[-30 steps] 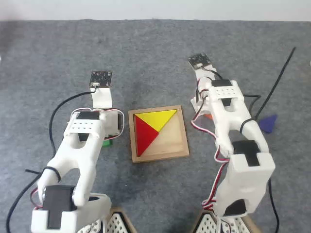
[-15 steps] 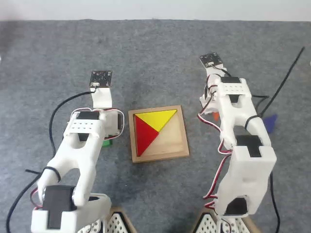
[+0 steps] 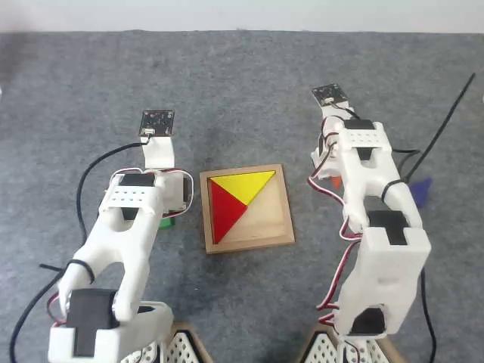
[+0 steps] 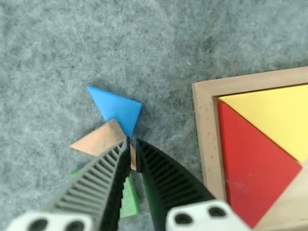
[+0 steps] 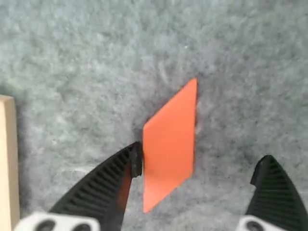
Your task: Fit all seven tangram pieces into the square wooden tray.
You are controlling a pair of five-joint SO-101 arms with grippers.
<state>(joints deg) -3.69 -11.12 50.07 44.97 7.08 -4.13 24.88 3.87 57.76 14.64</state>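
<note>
The square wooden tray [image 3: 284, 203] holds a yellow triangle [image 3: 246, 185] and a red triangle [image 3: 224, 210], which the left wrist view also shows beside the tray rim [image 4: 204, 130]. My left gripper [image 4: 131, 144] is shut, its tips over a tan piece [image 4: 98, 139]. A blue triangle [image 4: 115, 107] lies just beyond it and a green piece [image 4: 129, 199] under the fingers. My right gripper [image 5: 199, 163] is open over an orange parallelogram [image 5: 171, 144]. One finger [image 5: 130, 166] touches the parallelogram's edge and the other stands well apart from it.
A purple piece [image 3: 421, 190] lies on the grey carpet, right of the right arm. A black cable [image 3: 442, 113] runs across the carpet at the far right. A sliver of the green piece [image 3: 166, 221] peeks out beside the left arm.
The right arm swung to the right a second ago and is still moving over the orange piece. The left arm has not moved.
</note>
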